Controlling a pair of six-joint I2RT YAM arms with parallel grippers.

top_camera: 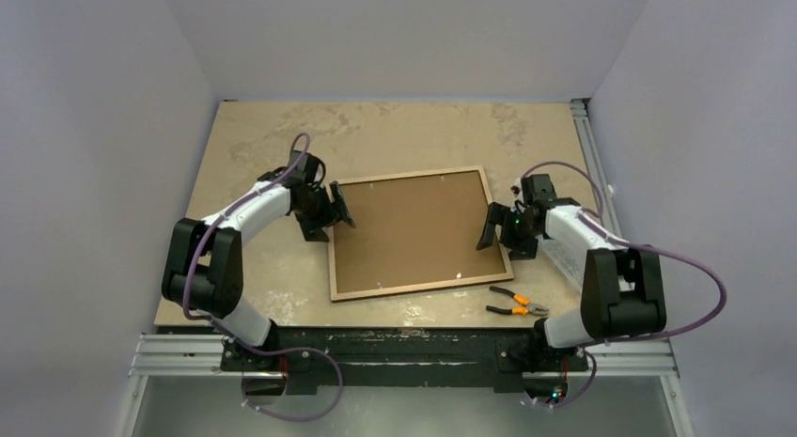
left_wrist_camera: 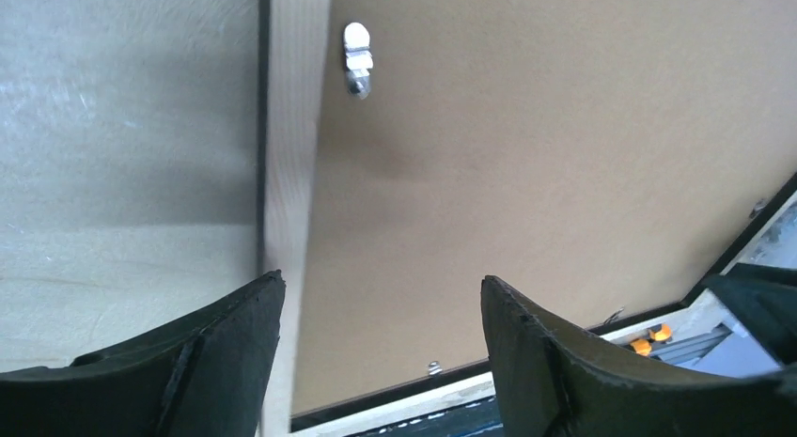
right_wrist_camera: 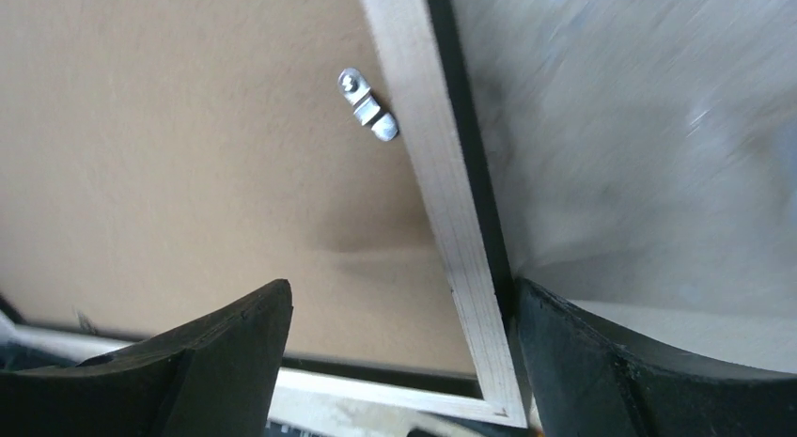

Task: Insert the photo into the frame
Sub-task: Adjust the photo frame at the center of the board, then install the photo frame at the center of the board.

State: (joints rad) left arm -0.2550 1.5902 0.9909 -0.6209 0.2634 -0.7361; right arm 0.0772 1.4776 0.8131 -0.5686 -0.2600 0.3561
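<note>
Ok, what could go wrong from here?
The open left gripper and right gripper straddle the frame's side rails; closing unevenly could skew or tip it. The board might shift if the clips are loose. The pliers lie by the near corner and could snag a slide.

The frame [right_wrist_camera: 448,202] shows pale bare wood rails around a matt brown, seemingly fibreboard backing board [right_wrist_camera: 188,155].

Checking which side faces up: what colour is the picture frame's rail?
Rail of the thin rectangular frame: light wood, black outer edge; clearest in right wrist view.
</note>
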